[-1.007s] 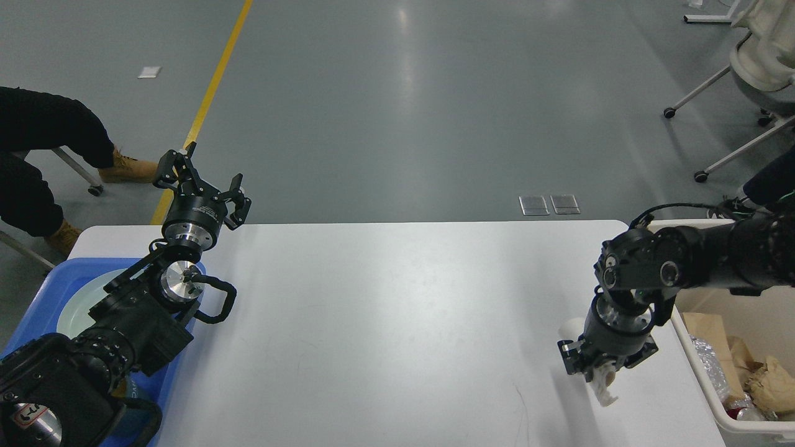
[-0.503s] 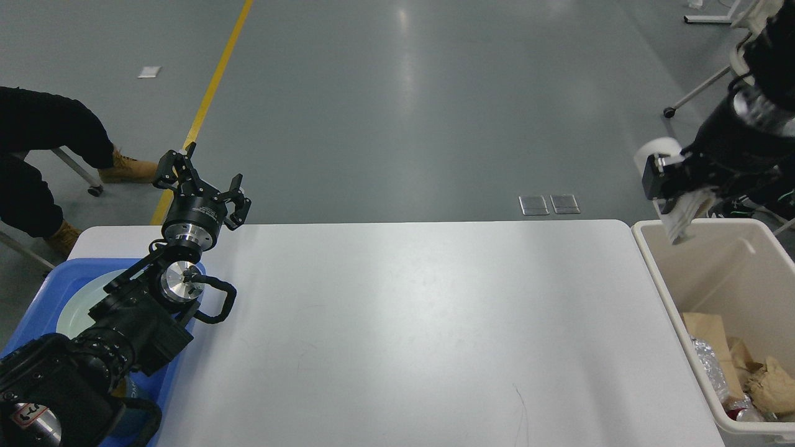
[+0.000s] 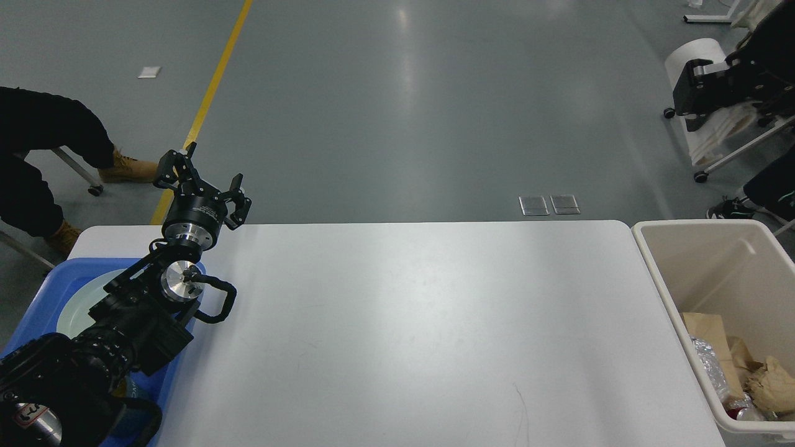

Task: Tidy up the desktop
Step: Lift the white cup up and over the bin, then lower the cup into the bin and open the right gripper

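Desktop worktop (image 3: 404,323) now bare, spanning the middle between blue tray (image 3: 37,292) and beige bin (image 3: 702,273).
Right gripper (image 3: 705,99), a second ago low over the worktop, is raised far right, fingers clamped on white crumpled cup (image 3: 714,124); left gripper (image 3: 202,180) fingers apart, unmoved.

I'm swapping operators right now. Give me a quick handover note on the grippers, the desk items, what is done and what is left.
Left gripper: open, empty, raised over the desktop's far left corner.
Right gripper: raised high, beyond the beige bin, shut on a white crumpled cup.
Blue tray holds a plate; bin holds paper and foil trash.
Done: no loose items show on the desktop.
Left: drop the cup in the bin.
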Available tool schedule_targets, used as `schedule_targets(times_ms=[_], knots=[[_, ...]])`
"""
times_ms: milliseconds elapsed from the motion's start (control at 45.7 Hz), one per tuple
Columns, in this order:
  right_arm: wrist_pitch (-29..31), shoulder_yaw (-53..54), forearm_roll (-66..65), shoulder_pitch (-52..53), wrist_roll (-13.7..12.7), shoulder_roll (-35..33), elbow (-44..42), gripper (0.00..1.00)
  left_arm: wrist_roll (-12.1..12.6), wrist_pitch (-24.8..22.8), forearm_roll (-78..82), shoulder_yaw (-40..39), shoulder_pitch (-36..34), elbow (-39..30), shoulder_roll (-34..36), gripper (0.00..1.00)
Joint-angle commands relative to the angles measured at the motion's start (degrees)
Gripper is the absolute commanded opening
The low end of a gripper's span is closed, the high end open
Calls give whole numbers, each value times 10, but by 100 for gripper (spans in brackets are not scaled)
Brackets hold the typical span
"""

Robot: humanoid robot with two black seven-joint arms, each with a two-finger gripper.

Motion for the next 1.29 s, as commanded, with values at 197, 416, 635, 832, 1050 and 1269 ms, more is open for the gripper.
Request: schedule_targets(times_ms=[197,416,635,832,1050,1269], knots=[[0,-20,-107,-118,-17,-67,-198,0,-1,0,0,0,0,0,0,96],[-99,-22,-146,-358,-17,-77,-313,0,0,0,0,0,0,0,0,96],[-286,-16,-145,-646,-17,2,-402,0,0,0,0,0,0,0,0,96],[-394,14,-140,-817,-17,71,-438,0,-1,0,0,0,0,0,0,96],[-404,55,-140,-904,-16,127,-487,0,0,0,0,0,0,0,0,96],[-407,56,-139,-934,-16,160,-518,0,0,0,0,0,0,0,0,96]])
